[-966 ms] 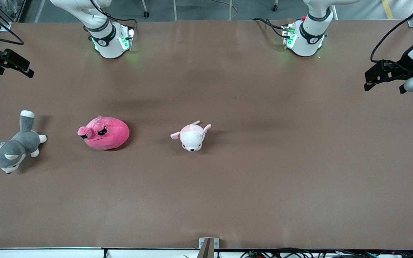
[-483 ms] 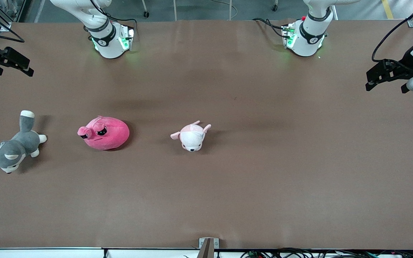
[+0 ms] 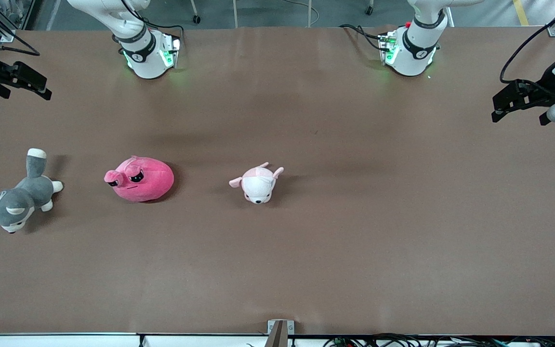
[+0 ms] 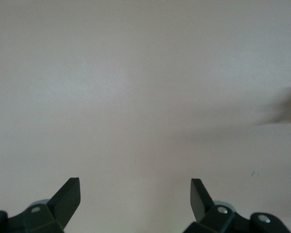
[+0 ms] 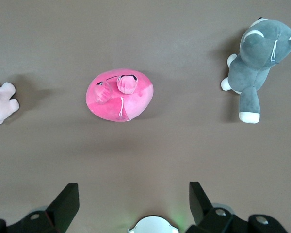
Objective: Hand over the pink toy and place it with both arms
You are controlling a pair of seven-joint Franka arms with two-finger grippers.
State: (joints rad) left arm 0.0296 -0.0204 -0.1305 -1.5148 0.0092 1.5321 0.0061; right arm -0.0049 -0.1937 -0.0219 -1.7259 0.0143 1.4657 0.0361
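The pink toy [image 3: 140,179] is a hot-pink round plush with droopy black eyes, lying on the brown table toward the right arm's end. It also shows in the right wrist view [image 5: 120,94]. My right gripper [image 3: 39,90] is open and empty, high over the table's edge at the right arm's end, well apart from the toy. In its wrist view the gripper [image 5: 134,201] has its jaws wide apart. My left gripper [image 3: 499,108] is open and empty over the left arm's end of the table; its wrist view [image 4: 135,196] shows only bare table.
A grey-and-white husky plush [image 3: 15,200] lies beside the pink toy, nearer the right arm's end, and also shows in the right wrist view [image 5: 257,60]. A pale pink-and-white puppy plush [image 3: 258,183] lies near the table's middle. The arm bases [image 3: 148,53] [image 3: 410,48] stand along the table's edge.
My right gripper has shifted slightly inward over the table's edge. My left gripper is holding still. The plushes have not moved.
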